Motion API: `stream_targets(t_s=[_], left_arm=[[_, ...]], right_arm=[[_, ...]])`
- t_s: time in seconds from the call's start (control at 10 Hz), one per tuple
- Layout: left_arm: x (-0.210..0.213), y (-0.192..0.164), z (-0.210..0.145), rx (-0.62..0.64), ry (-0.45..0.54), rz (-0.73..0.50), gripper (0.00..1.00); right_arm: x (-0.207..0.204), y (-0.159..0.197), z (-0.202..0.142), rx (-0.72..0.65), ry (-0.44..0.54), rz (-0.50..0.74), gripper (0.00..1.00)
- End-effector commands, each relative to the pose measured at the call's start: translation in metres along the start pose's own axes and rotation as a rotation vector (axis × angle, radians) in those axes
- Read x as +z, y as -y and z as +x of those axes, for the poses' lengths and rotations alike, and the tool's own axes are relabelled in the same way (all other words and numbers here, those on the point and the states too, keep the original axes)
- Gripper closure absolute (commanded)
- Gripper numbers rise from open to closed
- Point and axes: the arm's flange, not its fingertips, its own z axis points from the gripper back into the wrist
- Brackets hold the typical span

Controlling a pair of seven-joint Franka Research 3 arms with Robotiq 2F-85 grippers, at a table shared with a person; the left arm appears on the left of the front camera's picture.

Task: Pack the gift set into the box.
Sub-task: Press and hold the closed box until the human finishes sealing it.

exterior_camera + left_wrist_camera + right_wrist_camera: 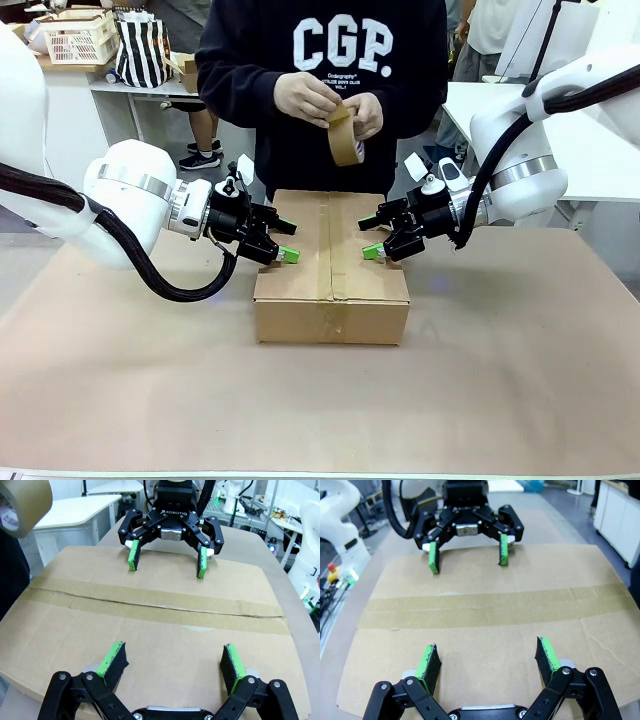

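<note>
- The box (331,268), a plain brown carton, sits closed at the middle of the brown-covered table (520,370), with a strip of brown tape (330,240) running along its top seam from the far edge to the near one.
- The left gripper (291,254) hovers at the box's left top edge, its 2 green-padded fingers spread apart and holding nothing; the left wrist view shows those fingers (113,661) wide over the cardboard lid.
- The right gripper (371,250) mirrors it at the box's right top edge, jaws likewise apart and empty; its fingers (428,664) stop short of the taped seam in the right wrist view.
- The 2 grippers face each other across the lid, well apart, with the tape line between them.
- A person in a dark printed sweatshirt (330,60) stands at the far side, both hands (325,105) holding a roll of brown packing tape (345,137) above the box's far edge.
</note>
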Motion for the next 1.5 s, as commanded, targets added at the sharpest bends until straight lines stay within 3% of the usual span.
stream_targets(t_s=[0.0,1.4], left_arm=[[-0.0006,0.0013,-0.0039,-0.011,-0.001,-0.002,0.00],[-0.0006,0.0013,-0.0039,-0.011,-0.001,-0.002,0.00]], right_arm=[[-0.0008,-0.0005,-0.0024,-0.001,-0.009,-0.004,0.00],[-0.0008,-0.0005,-0.0024,-0.001,-0.009,-0.004,0.00]])
